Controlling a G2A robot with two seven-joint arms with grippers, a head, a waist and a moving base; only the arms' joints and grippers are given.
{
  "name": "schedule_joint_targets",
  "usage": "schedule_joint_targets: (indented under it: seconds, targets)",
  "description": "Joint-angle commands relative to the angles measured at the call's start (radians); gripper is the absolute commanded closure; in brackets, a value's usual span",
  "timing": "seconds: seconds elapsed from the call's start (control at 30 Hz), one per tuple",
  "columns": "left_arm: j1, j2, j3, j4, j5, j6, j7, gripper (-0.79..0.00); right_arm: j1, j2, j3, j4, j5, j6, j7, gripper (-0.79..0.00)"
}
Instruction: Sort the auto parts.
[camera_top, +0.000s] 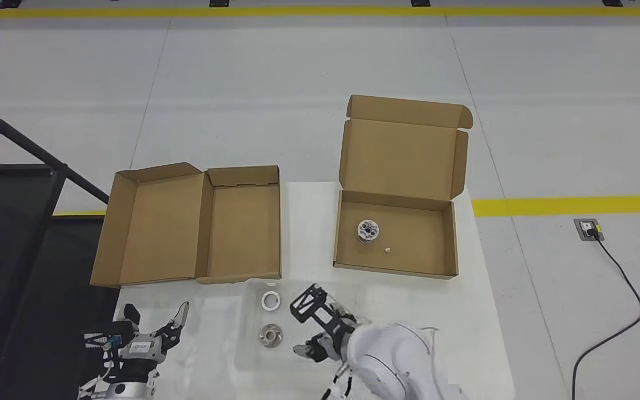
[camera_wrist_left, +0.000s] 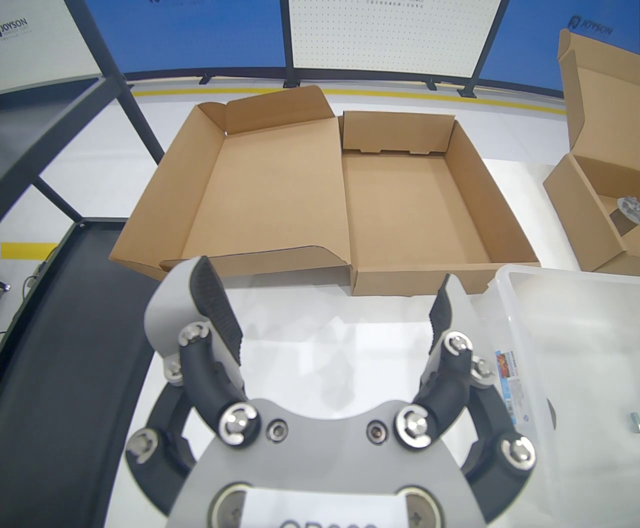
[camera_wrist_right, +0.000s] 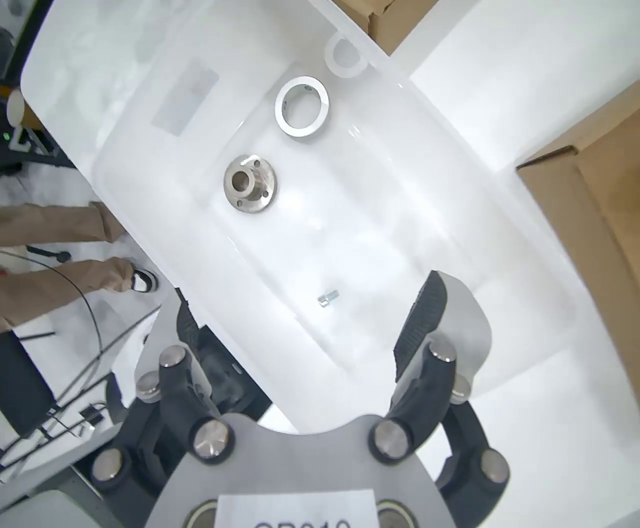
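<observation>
A clear plastic bin (camera_wrist_right: 165, 85) holds a metal flange (camera_wrist_right: 249, 183), a metal ring (camera_wrist_right: 302, 105) and a small bolt (camera_wrist_right: 328, 299). My right gripper (camera_wrist_right: 305, 320) hovers open above the bin, with the bolt roughly between its fingers and nothing held. In the top view it (camera_top: 306, 324) sits just right of the flange (camera_top: 270, 335). My left gripper (camera_wrist_left: 325, 305) stands open and empty over the white table, left of the bin (camera_wrist_left: 565, 340). The right cardboard box (camera_top: 440, 262) contains a gear-like part (camera_top: 368, 231) and a small piece (camera_top: 388, 248).
An open, empty cardboard box (camera_top: 190, 225) lies at the back left, ahead of the left gripper (camera_top: 140, 328). A black rack (camera_wrist_left: 60, 350) borders the table's left side. Bare white table (camera_top: 480, 320) lies right of the bin.
</observation>
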Motion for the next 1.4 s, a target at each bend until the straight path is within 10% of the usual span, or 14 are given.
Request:
schedule_joint_targets:
  seconds: [0.0,0.23,0.8,0.93,1.37]
  targets:
    - [0.0,0.0,0.0,0.0,0.0,0.0,0.0,-0.785,-0.007,-0.011,-0.029,0.013,-0.019,0.139,-0.026,-0.785]
    - [0.0,0.0,0.0,0.0,0.0,0.0,0.0,-0.785,-0.021,-0.038,-0.064,0.046,-0.015,0.435,0.055,-0.785]
    - [0.0,0.0,0.0,0.0,0.0,0.0,0.0,-0.785,0.007,-0.051,-0.054,0.13,0.026,0.464,-0.011,-0.785]
    - [0.0,0.0,0.0,0.0,0.0,0.0,0.0,-0.785,0.05,-0.063,-0.058,0.198,0.048,0.487,-0.002,-0.372]
    - [0.0,0.0,0.0,0.0,0.0,0.0,0.0,-0.785,0.136,-0.095,-0.089,0.35,0.068,0.558,0.053,-0.314]
